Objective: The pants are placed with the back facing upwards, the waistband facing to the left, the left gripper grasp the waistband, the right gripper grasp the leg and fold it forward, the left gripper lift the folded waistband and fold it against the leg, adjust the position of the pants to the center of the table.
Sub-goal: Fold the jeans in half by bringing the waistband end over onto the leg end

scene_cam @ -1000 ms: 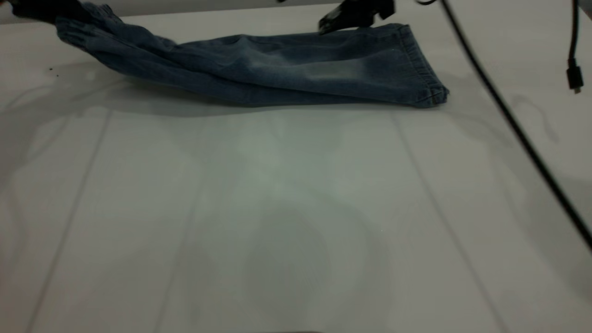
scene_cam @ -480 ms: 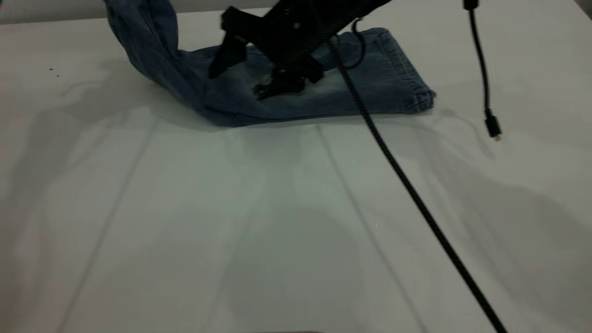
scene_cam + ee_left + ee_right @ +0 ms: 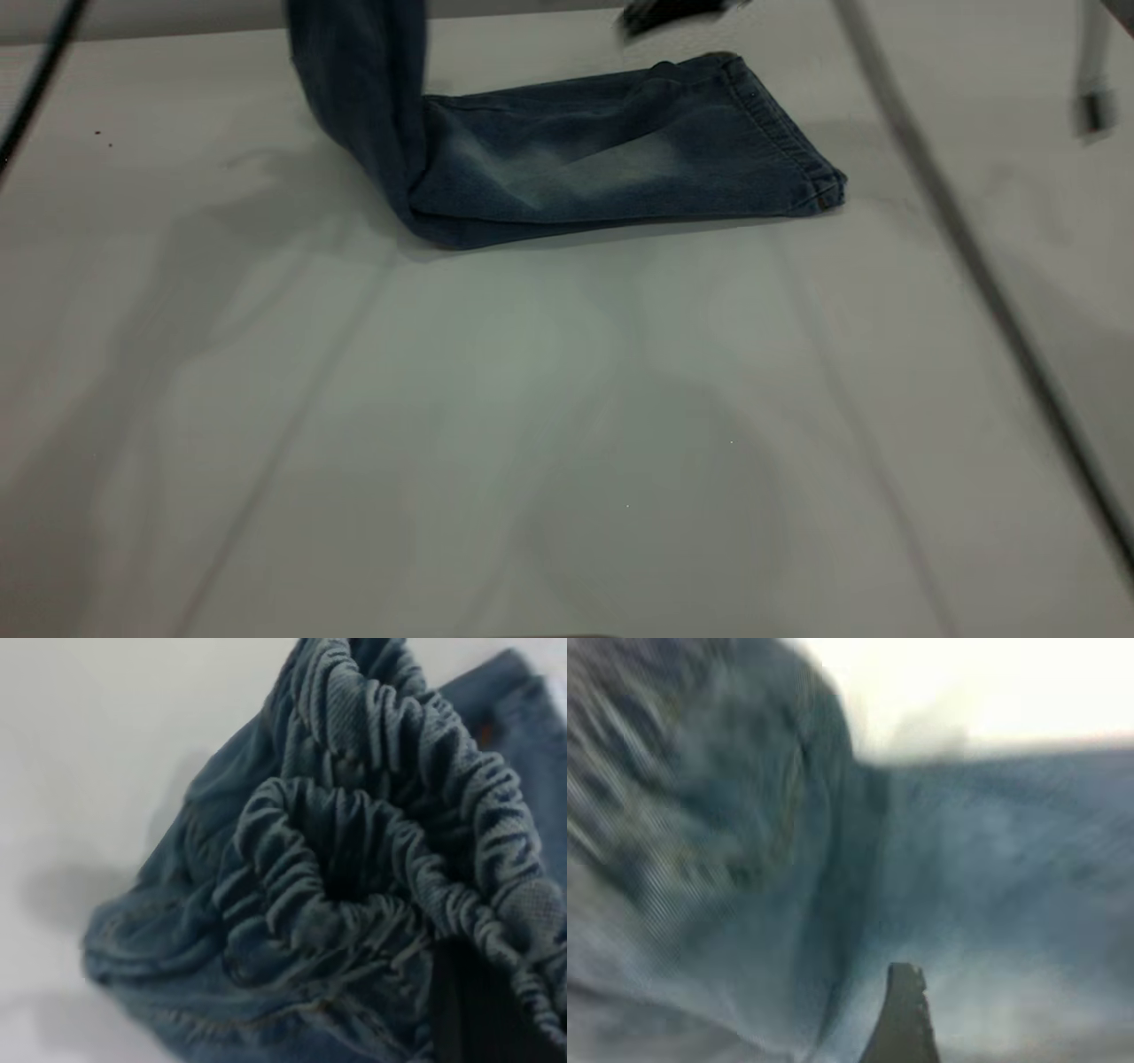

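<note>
The pants (image 3: 567,168), blue denim, lie folded lengthwise at the far side of the white table (image 3: 567,425). The leg (image 3: 638,159) with its pale faded patch lies flat, its hem (image 3: 784,133) pointing right. The left end of the pants (image 3: 354,80) hangs upright and runs out of the top of the exterior view. In the left wrist view the gathered waistband (image 3: 372,842) fills the picture, and my left gripper (image 3: 461,992) is shut on it. My right gripper (image 3: 673,11) hovers at the top edge, above the leg and clear of the cloth. Denim (image 3: 992,859) fills the right wrist view.
A black cable (image 3: 966,248) crosses the right side of the table, and a dangling plug (image 3: 1091,111) hangs at the far right. Another cable (image 3: 35,80) shows at the upper left. Bare tabletop stretches in front of the pants.
The waistband end went from being held up at a slant at the left to hanging upright, closer to the leg. My right gripper pressed on the pants half a second ago and has since lifted to the top edge.
</note>
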`<state>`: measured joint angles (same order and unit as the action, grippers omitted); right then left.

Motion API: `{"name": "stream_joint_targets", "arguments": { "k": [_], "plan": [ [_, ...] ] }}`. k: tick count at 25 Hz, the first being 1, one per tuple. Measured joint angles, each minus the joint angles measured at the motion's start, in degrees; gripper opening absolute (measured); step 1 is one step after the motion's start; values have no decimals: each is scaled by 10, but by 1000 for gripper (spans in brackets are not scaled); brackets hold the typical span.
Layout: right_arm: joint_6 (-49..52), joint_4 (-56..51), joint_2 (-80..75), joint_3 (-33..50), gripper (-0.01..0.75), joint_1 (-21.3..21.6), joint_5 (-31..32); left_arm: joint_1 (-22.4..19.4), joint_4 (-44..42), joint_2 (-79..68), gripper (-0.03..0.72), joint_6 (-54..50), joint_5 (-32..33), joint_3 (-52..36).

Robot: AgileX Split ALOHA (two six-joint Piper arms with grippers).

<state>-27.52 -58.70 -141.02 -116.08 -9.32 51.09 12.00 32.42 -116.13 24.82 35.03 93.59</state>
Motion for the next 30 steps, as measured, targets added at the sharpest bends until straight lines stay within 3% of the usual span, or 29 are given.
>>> {"name": "stream_joint_targets", "arguments": {
  "k": [8, 13, 19, 22, 27, 30],
  "plan": [
    [-16, 2, 105, 0, 515, 87, 51, 114, 20, -49, 90, 0, -114, 0],
    [-27, 8, 137, 0, 515, 93, 69, 155, 42, -122, 90, 0, -179, 0],
    [-31, 10, 141, 0, 514, 92, 93, 172, 46, -171, 110, 23, -215, 0],
    [-33, 12, 141, 0, 514, 92, 104, 173, 47, -171, 212, 56, -199, 8],
    [-34, 13, 141, 0, 514, 93, 112, 173, 39, -169, 503, 112, -142, 58],
    [-34, 16, 141, 0, 514, 93, 115, 171, 1, -148, 571, 120, -133, 74]
  ]
}}
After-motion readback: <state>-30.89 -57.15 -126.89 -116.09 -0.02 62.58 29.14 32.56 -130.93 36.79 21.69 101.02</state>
